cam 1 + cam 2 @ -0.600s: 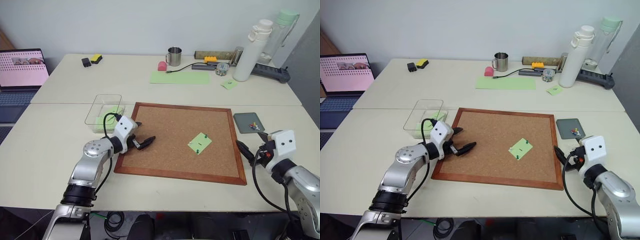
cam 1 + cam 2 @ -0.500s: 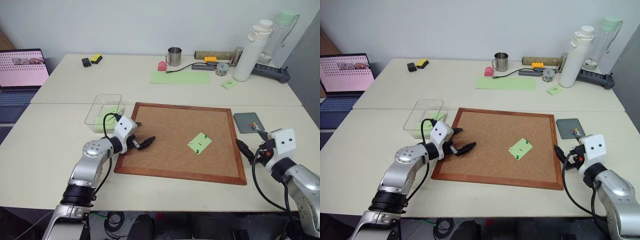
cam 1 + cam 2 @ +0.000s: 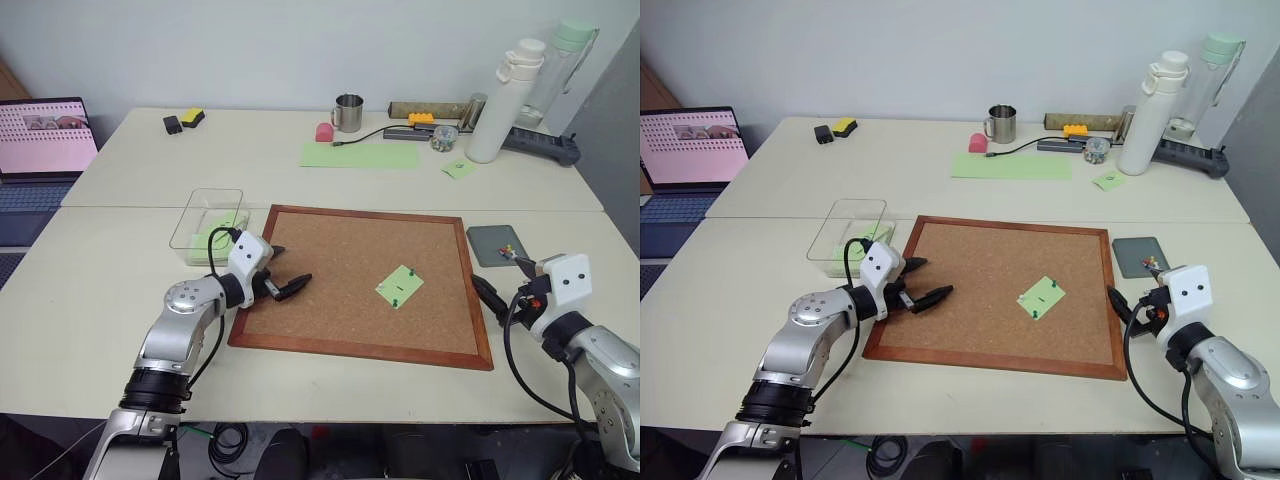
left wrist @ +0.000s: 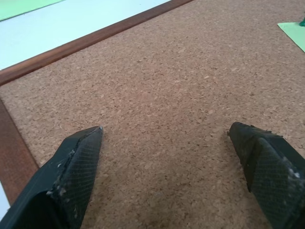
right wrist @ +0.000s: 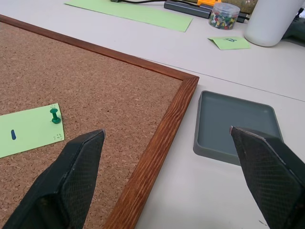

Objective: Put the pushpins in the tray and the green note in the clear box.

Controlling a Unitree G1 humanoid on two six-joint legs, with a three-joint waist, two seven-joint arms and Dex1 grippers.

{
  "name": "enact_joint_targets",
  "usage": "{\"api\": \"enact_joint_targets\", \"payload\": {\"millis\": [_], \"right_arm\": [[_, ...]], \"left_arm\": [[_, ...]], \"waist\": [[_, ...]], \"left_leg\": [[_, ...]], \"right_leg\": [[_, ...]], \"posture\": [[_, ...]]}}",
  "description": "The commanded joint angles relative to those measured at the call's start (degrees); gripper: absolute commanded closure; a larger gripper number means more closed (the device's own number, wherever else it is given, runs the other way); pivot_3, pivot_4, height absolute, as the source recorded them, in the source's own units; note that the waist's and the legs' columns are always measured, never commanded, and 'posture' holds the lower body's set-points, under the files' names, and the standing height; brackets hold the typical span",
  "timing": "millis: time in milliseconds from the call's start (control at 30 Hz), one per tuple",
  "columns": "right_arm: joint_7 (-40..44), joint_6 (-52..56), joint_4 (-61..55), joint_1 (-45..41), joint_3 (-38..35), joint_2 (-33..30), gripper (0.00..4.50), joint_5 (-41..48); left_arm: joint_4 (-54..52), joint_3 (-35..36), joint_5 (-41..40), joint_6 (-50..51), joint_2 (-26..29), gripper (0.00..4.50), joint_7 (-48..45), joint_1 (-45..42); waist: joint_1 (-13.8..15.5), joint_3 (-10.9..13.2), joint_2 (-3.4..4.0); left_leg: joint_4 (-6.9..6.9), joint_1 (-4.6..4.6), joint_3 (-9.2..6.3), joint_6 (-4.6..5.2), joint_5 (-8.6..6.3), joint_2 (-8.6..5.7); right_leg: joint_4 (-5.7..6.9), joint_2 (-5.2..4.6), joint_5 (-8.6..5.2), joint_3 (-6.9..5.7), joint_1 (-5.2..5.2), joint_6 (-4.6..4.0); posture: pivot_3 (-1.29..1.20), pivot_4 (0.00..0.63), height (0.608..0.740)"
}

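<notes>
The green note (image 3: 399, 287) lies on the cork board (image 3: 340, 250), right of its middle, held by two green pushpins (image 3: 409, 270); one pushpin (image 5: 55, 116) stands near the note's corner. The grey tray (image 3: 492, 240) sits just off the board's right edge with a few coloured pins (image 3: 508, 249) inside. At the board's far left corner stands the clear box (image 3: 200, 205), with light-green paper in it. My left gripper (image 3: 289, 267) hovers open over the board's left part, nothing between its fingers. My right gripper (image 3: 497, 278) is open and empty by the board's right frame, just in front of the tray.
A laptop (image 3: 40, 135) is at the far left. Along the back stand a metal mug (image 3: 348, 112), a long green sheet (image 3: 360, 154), a jar of pins (image 3: 444, 137), a green scrap (image 3: 459, 168), a white bottle (image 3: 505, 100) and a power strip (image 3: 540, 145).
</notes>
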Motion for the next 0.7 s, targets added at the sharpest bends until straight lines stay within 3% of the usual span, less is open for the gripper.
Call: {"api": "enact_joint_targets", "payload": {"millis": [33,467,667,700], "right_arm": [[-0.2,0.2,-2.9,-0.2,-1.8,-0.8,0.08,0.9],[0.9,0.7,-4.0,0.6,-1.7,-1.0,0.08,1.8],[5.9,2.5,-5.9,0.1,-1.9,-3.8,0.08,6.8],[7.8,2.8,-5.8,-0.2,-2.0,-4.9,0.03,8.2]], "left_arm": [[-2.4,1.8,-1.7,-0.3,1.1,0.00,-0.8,-0.8],[-3.7,1.5,-2.6,0.7,2.0,0.00,-1.3,-0.3],[-6.4,1.1,-4.0,1.8,3.2,0.00,-3.9,-0.7],[-7.2,1.3,-5.0,2.0,3.4,0.18,-5.0,-1.5]], "waist": [[0.0,0.0,0.00],[0.0,0.0,0.00],[0.0,0.0,0.00],[0.0,0.0,0.00]], "left_leg": [[0.00,0.00,0.00,0.00,0.00,0.00],[0.00,0.00,0.00,0.00,0.00,0.00],[0.00,0.00,-0.01,0.00,0.00,0.00],[0.00,0.00,-0.01,0.00,0.00,0.00]], "right_leg": [[0.00,0.00,0.00,0.00,0.00,0.00],[0.00,0.00,0.00,0.00,0.00,0.00],[0.00,0.00,0.00,-0.01,0.00,0.00],[0.00,0.00,0.00,-0.01,0.00,0.00]], "posture": [[0.00,0.150,0.740],[0.00,0.150,0.740],[0.00,0.150,0.740],[0.00,0.150,0.740]]}}
